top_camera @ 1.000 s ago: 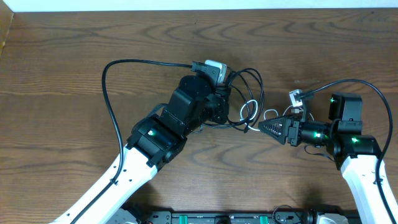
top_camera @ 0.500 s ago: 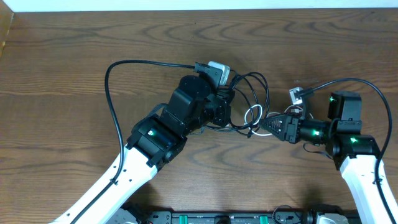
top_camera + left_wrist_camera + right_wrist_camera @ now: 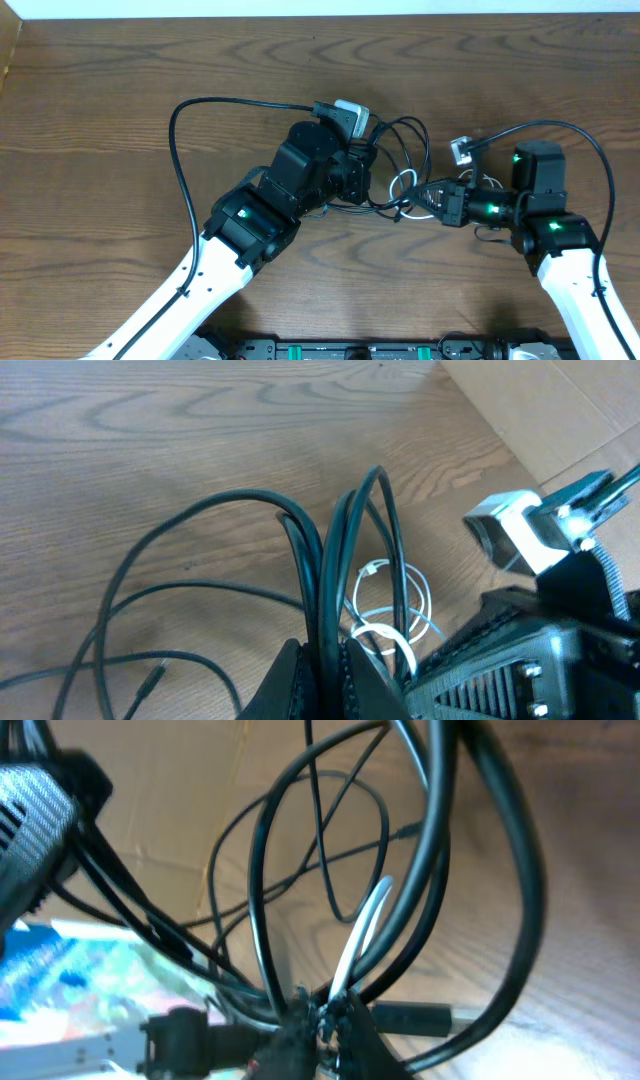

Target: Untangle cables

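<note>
Left arm [image 3: 195,285]: white lower link; black blocky housings above it; one green light [image 3: 243,214] on the dark joint
Left arm wire [image 3: 176,150]: thick and black; runs from the arm to a grey-white camera [image 3: 346,108] near the wrist
Left gripper [image 3: 325,660]: black, narrow fingers; finely ridged inner edges
Right arm [image 3: 580,295]: white lower link; black boxy joints; several green lights [image 3: 517,158] on the dark parts
Right arm wire [image 3: 600,160]: thick and black; small white camera [image 3: 461,150] at one end
Right gripper [image 3: 418,191]: black; tapers to a point; ribbed, slotted sides in the left wrist view
Base rail [image 3: 350,350]: black; green connectors along the bottom edge
</note>
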{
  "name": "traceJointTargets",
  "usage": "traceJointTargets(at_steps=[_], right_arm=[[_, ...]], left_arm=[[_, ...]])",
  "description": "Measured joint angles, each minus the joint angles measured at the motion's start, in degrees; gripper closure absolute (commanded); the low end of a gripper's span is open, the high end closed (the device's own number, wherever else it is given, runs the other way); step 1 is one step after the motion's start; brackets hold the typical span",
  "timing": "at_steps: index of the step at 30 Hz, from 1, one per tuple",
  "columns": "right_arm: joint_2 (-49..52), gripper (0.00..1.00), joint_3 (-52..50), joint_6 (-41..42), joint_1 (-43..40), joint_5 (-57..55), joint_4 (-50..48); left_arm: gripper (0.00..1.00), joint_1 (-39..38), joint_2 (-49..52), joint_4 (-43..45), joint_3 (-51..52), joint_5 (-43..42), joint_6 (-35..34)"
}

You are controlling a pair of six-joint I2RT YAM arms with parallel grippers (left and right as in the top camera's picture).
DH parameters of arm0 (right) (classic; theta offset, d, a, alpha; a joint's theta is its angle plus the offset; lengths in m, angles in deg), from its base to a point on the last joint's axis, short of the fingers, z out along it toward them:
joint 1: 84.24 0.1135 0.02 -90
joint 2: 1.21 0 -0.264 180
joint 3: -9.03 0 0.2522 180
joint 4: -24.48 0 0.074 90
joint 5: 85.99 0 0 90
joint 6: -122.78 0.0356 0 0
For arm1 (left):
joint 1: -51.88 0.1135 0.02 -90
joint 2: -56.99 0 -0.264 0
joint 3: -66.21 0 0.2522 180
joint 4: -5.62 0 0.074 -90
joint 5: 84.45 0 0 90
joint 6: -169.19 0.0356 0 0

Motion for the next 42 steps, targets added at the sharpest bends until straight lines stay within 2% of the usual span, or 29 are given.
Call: traceJointTargets(at_steps=[6,10,14,18,21,26,32,35,37,40,42], right_arm=[[0.0,0.99,0.0,0.76,1.86,-2.71,5.29],[-0.02,0.98,0.0,0.22,0.83,-3.34,6.36],[-0.46,0.98,0.0,-1.9,-1.51,2.03,3.37],[-1.66,0.99,0.0,-3.02,-4.13,9.9,-2.29],[-2.03,0.98,0.0,-2.62,-5.2,14.05,-7.1],[-2.03,0.98,-0.02,2.67,-5.38,17.0,-19.93],[-1.99,0.98,0.0,5.42,-4.39,9.33,-18.99],[-1.57,0.87,0.0,4.81,-3.3,5.49,-16.7],[-1.49,0.61,0.0,3.34,-3.02,4.02,-15.1],[-1.49,0.4,0.0,1.14,-2.97,2.67,-12.61],[-1.49,0.34,0.0,-0.52,-2.99,2.25,-11.02]], left_arm=[[0.93,-0.02,0.0,-0.24,0.0,-0.57,0.7],[0.93,-0.07,0.0,-2.14,0.0,4.17,1.97],[0.93,-0.04,0.0,-3.34,0.0,10.97,2.36],[0.93,-0.02,0.07,-3.52,0.0,12.59,2.43],[0.92,-0.02,0.61,-3.5,0.0,10.73,2.58],[0.92,-0.02,2.71,-3.54,0.0,3.74,2.89],[0.93,-0.02,4.13,-0.7,0.02,-5.27,3.26],[0.93,-0.02,4.11,2.1,0.02,-11.08,3.28],[0.92,-0.02,4.11,1.57,0.02,-14.16,3.69],[0.93,-0.02,4.11,0.22,0.02,-15.58,5.05],[0.92,-0.02,4.11,0.0,0.02,-15.61,5.75]])
